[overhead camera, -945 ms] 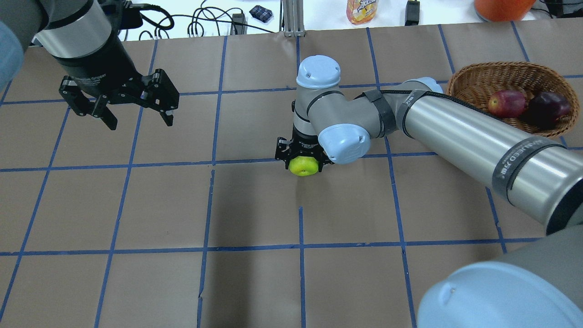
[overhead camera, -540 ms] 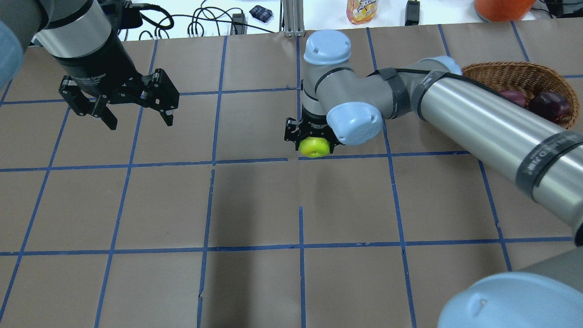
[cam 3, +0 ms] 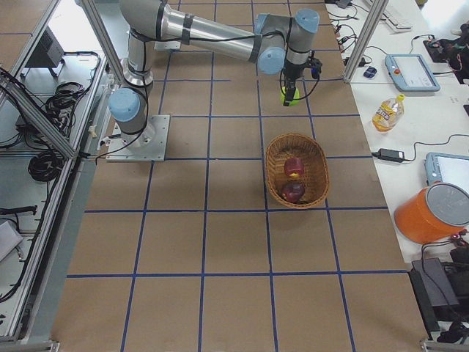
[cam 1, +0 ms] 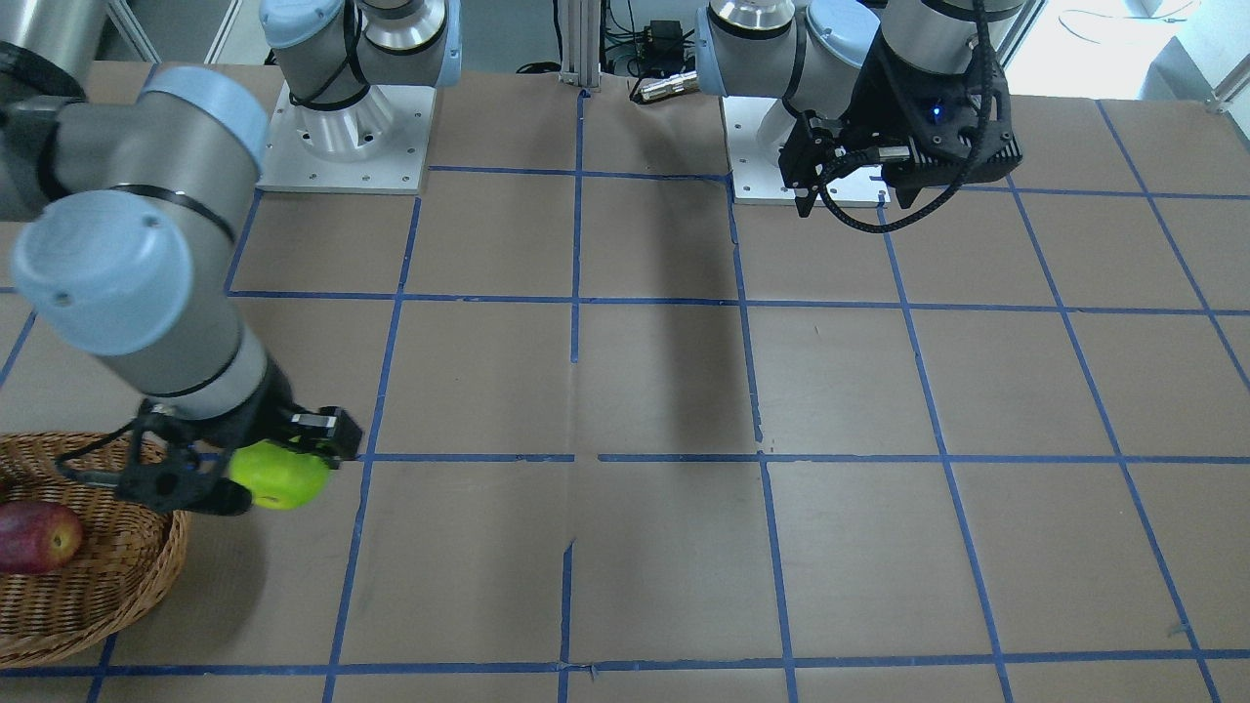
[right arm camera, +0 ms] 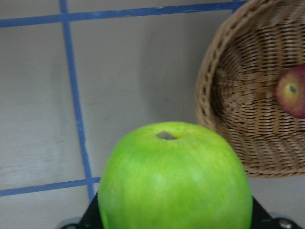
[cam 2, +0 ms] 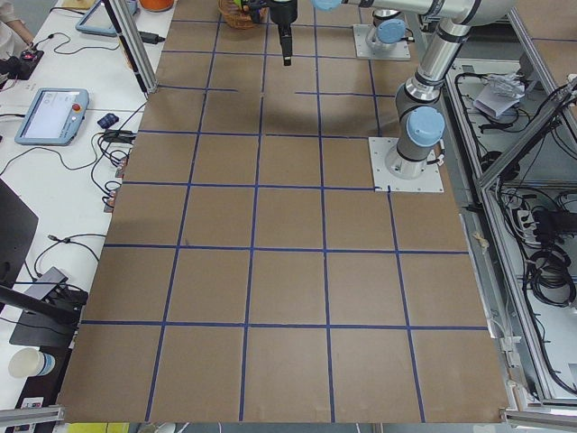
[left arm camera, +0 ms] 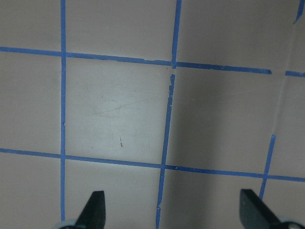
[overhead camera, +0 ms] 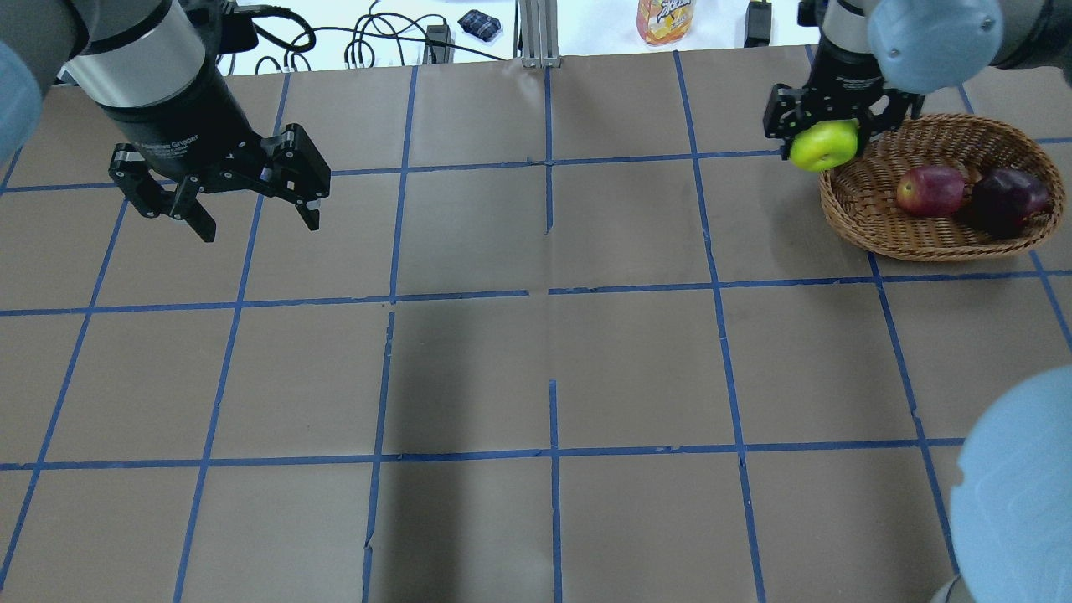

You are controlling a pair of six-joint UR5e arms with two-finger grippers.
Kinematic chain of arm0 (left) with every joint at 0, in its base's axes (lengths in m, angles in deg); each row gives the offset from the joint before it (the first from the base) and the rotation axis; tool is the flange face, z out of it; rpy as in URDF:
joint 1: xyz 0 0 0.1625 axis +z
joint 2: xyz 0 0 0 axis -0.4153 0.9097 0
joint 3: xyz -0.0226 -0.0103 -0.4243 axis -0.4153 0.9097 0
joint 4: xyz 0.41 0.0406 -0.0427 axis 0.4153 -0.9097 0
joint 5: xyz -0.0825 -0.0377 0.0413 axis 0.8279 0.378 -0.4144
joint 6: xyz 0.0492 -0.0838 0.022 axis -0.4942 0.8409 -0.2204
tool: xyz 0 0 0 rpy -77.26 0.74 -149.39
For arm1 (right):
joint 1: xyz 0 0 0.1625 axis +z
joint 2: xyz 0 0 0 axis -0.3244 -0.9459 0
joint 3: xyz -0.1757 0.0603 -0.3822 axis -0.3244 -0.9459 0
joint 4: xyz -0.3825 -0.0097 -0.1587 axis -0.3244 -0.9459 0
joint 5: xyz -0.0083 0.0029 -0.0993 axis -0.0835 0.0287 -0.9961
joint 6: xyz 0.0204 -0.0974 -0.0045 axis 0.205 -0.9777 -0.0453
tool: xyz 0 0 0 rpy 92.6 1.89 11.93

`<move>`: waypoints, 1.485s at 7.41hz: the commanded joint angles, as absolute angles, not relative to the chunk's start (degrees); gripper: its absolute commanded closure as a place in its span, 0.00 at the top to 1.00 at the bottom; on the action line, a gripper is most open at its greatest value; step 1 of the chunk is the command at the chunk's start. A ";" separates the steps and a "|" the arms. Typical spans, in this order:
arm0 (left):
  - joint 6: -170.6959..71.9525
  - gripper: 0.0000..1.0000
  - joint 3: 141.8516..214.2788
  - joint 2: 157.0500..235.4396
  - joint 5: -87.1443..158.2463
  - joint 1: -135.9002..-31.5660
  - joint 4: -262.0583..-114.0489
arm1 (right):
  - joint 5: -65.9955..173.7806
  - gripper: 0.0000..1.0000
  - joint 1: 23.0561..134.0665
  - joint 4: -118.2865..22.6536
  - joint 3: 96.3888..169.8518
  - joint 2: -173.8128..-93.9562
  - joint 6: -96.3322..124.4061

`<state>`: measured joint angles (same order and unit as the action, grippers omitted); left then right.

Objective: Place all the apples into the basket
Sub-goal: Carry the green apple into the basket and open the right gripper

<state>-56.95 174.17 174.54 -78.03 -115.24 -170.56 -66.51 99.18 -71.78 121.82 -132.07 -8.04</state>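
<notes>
I read the right gripper (overhead camera: 829,127) at the upper right of the overhead frame, clenched on the green apple (overhead camera: 825,146), with one finger on each side of the fruit. The green apple is held clear of the table (overhead camera: 544,377), just beside the left end of the basket (overhead camera: 921,247) and outside its rim. The right wrist view confirms this: the apple fills the lower centre of the frame, stem end toward the camera, with brown table surface behind it and the basket wall at the right edge. Inside the basket, the red apple (overhead camera: 930,190) and the maroon apple (overhead camera: 1005,194) lie side by side, touching, toward the right half of the oval. The left gripper (overhead camera: 257,224) hangs at the upper left of the overhead frame, released, fingers spread wide and holding nothing. Its wrist view shows only the two fingertips at the bottom edge and blue tape lines on the table.
</notes>
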 commanded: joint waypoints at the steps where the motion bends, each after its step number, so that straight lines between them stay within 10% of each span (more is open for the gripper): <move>1: -56.90 1.00 174.11 174.54 -78.00 -115.24 -170.56 | -67.22 0.00 90.59 -72.23 122.04 -129.31 -16.86; 3: -56.81 1.00 174.11 174.54 -78.00 -115.24 -170.48 | -66.69 0.00 90.47 -74.41 121.95 -126.49 -16.70; 5: -56.90 1.00 174.11 174.54 -77.92 -115.24 -170.48 | -66.78 0.29 90.47 -75.49 122.30 -124.72 -16.61; 6: -56.81 1.00 174.11 174.54 -77.83 -115.24 -170.48 | -66.78 0.77 90.47 -75.92 123.00 -124.46 -16.44; 7: -56.89 1.00 174.11 174.54 -77.91 -115.24 -170.48 | -66.78 1.00 90.47 -76.01 123.70 -124.46 -16.44; 11: -56.90 1.00 174.11 174.54 -77.83 -115.24 -170.48 | -66.78 1.00 90.82 -69.12 123.18 -134.86 -16.26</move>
